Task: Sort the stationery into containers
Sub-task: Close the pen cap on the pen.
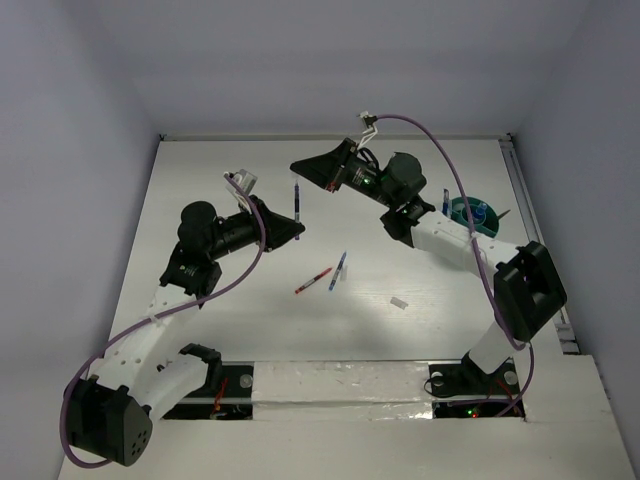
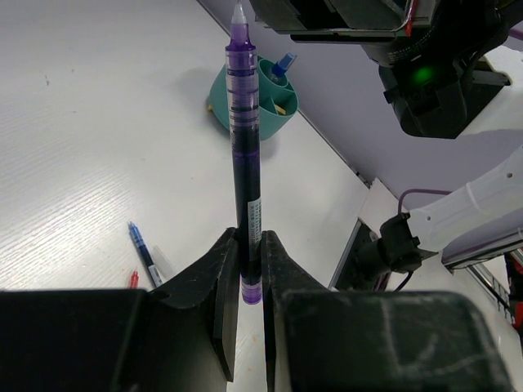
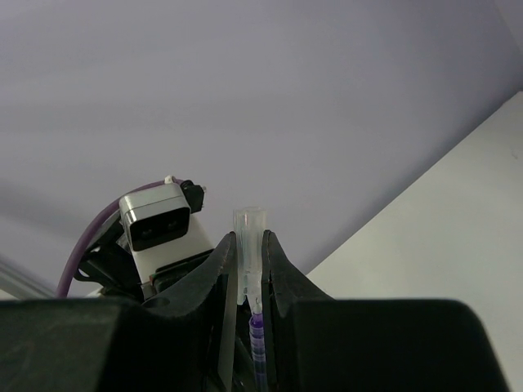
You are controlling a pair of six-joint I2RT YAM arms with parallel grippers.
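My left gripper (image 2: 249, 238) is shut on the lower end of a purple pen (image 2: 243, 139), which stands upright above the table (image 1: 297, 200). My right gripper (image 3: 249, 238) is shut on a clear pen cap (image 3: 248, 253), held just over the pen. The pen's tip (image 3: 257, 327) sits right at the cap's open end. The round teal tub (image 1: 470, 214) stands at the right of the table, beyond the right arm; in the left wrist view the tub (image 2: 263, 102) shows its dividers and a blue item inside.
A red pen (image 1: 314, 281) and a blue pen (image 1: 340, 268) lie close together mid-table, also in the left wrist view as the blue pen (image 2: 143, 253) and a red tip (image 2: 133, 279). A clear pen cap (image 1: 399, 303) lies to their right.
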